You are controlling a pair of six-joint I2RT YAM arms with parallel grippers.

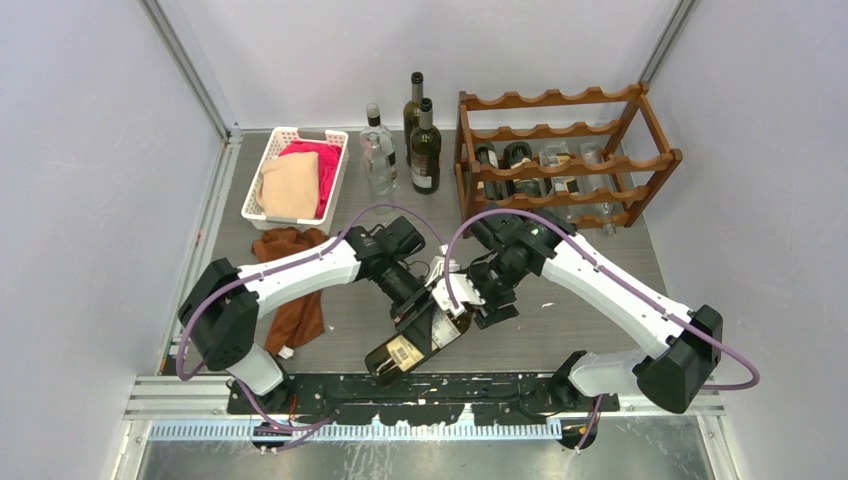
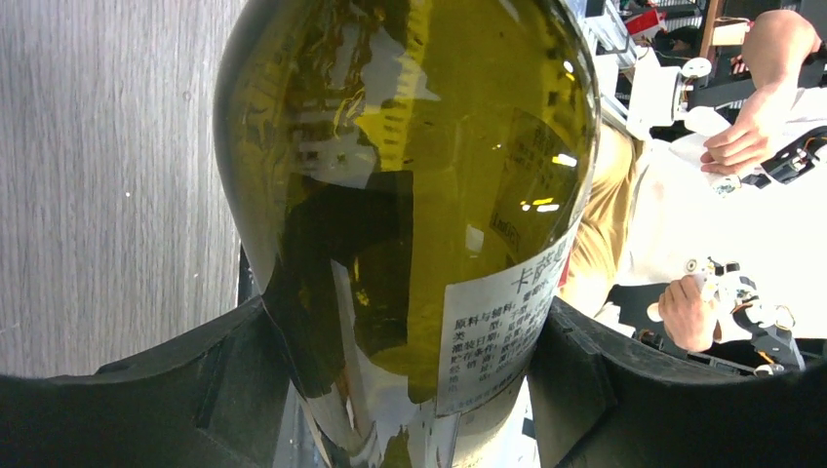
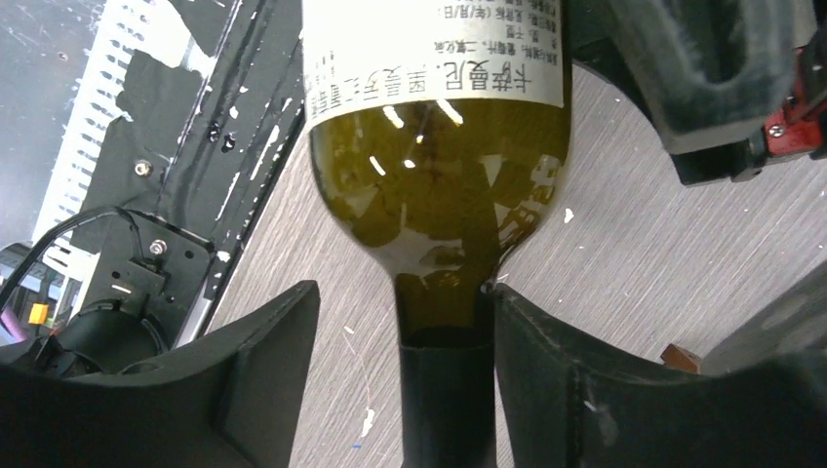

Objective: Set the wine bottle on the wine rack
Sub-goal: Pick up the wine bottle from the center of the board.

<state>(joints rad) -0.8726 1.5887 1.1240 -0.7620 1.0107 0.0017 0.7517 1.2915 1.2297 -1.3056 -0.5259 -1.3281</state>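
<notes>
1. Wine bottle: olive-green glass, white paper label. It lay tilted between the two claws, base toward the arm bases and neck pointing up and away to the right.

2. Left claw: closed on the body of the wine bottle, with a dark finger pressed to each side of the glass.

3. Right claw: partly open around the neck. The neck sat between the fingers, against one of them, with a clear gap to the other.

4. Bench: grey wood-grain surface under both claws.

5. Brown cloth: crumpled, to the left of the left claw.

6. White basket: beyond the cloth, holding peach and pink fabric.

7. Four upright bottles: two clear and two dark, straight beyond the claws.

8. Wine rack: reddish-brown with wavy rails, beyond the right claw and well apart from the held bottle. Several bottles lay in it.
</notes>
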